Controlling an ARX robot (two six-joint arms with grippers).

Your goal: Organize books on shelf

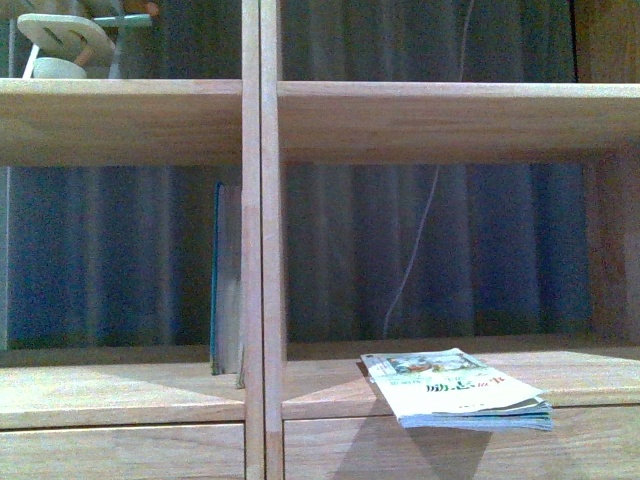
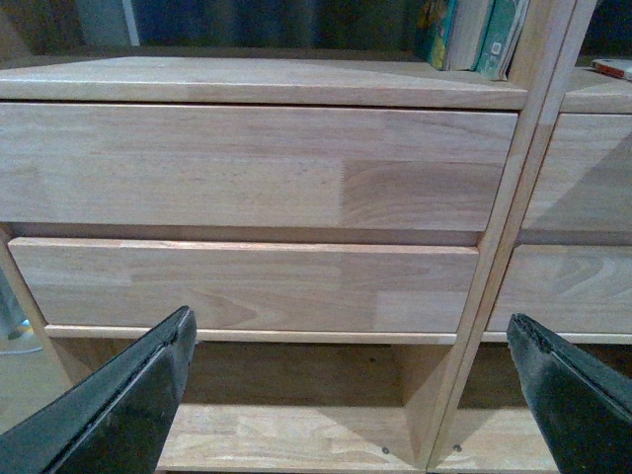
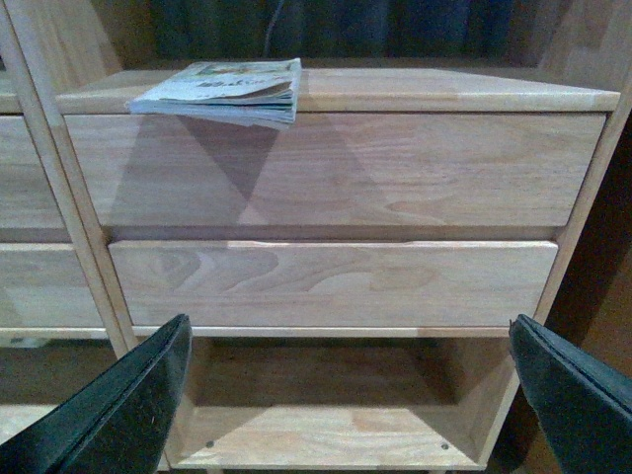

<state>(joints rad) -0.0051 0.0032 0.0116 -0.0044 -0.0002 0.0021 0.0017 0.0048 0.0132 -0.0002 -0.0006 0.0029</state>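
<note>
1. Seen from the front, the light-wood shelf (image 1: 262, 240) fills the picture, its central upright splitting it into two columns; a dark curtain (image 1: 120, 260) hangs behind the open compartments, and a thin white cord (image 1: 420, 230) trails down behind the right one
2. The teal-edged book (image 1: 225, 285) stands on end in the left column's middle compartment, pressed against the central upright, its foot on the board above the drawers; the left wrist view catches it (image 2: 499, 35) in that same corner among other upright spines, how many cannot be told
3. The pale paperback (image 1: 455, 390) lies flat, cover up, in the right column's middle compartment, well apart from the standing book; it sits askew, its near corner jutting over the board's front edge; the right wrist view shows it (image 3: 222, 91) overhanging the upper of the drawer fronts (image 3: 336, 168) and casting a shadow on it
4. The left gripper (image 2: 348, 321) hangs before the left column's drawers, jaws spread wide and holding nothing
5. The right gripper (image 3: 349, 321) faces the right column's drawers below the paperback, jaws likewise wide apart and empty; neither arm appears in the front view
6. On the upper left board sits a pale rounded object (image 1: 65, 40), only partly in view
</note>
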